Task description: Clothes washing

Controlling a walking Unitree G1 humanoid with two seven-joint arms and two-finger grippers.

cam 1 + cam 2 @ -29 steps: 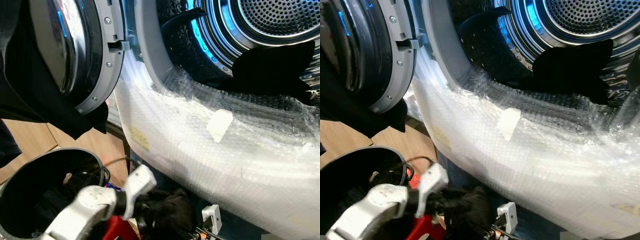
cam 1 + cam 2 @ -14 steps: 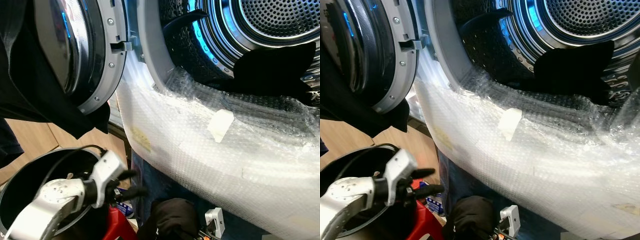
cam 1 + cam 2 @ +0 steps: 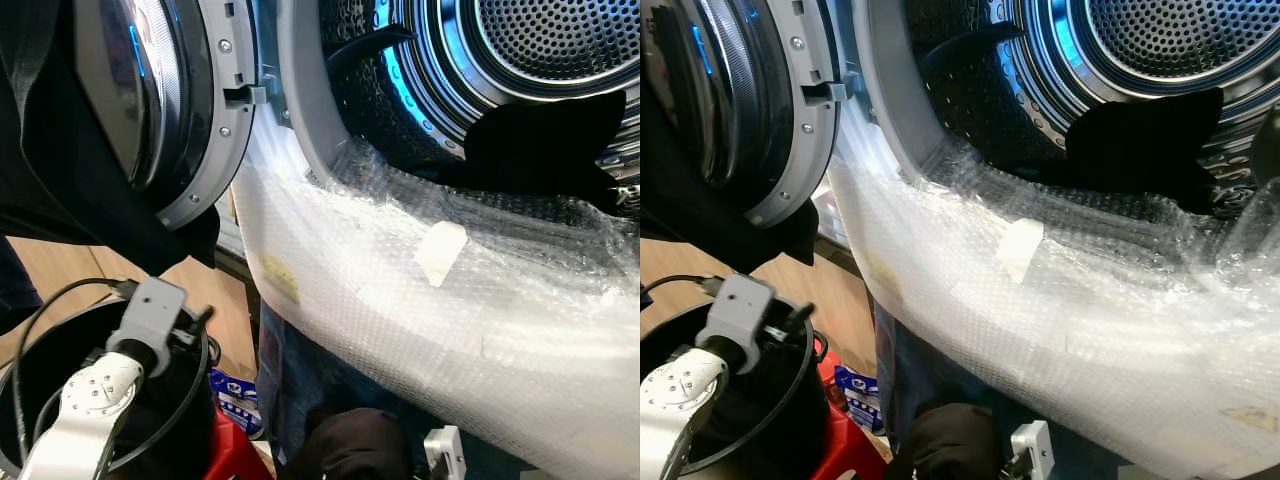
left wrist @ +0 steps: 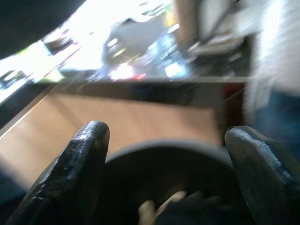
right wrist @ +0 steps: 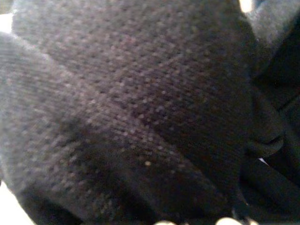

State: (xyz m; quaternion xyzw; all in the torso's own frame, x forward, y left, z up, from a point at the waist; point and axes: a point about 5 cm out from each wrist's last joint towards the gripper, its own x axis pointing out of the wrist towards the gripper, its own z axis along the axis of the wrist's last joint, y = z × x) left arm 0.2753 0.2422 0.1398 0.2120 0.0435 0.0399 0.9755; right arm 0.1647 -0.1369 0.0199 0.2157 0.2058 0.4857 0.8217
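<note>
The washing machine's drum (image 3: 520, 60) stands open, lit blue, with a black garment (image 3: 540, 140) lying at its lower edge. Bubble wrap (image 3: 400, 290) covers the front below the opening. My left gripper (image 4: 166, 136) is open and holds nothing; it hovers over the rim of the black laundry bucket (image 3: 190, 410) at the lower left, which has dark clothes inside. A dark cloth bundle (image 3: 350, 445) sits low in the middle, beside a white bracket (image 3: 440, 450). In the right wrist view, dark knitted fabric (image 5: 140, 108) lies right up against the camera.
The round glass door (image 3: 160, 110) swings open to the left, with black cloth (image 3: 60, 200) hanging in front of it. A red object (image 3: 235, 450) and a blue-and-white pack (image 3: 235, 385) lie beside the bucket. Wooden floor (image 3: 60, 270) shows at the left.
My left arm has drawn back to the left, away from the dark bundle at the bottom, and now hangs over the bucket with its fingers apart. The bundle stays low in the middle.
</note>
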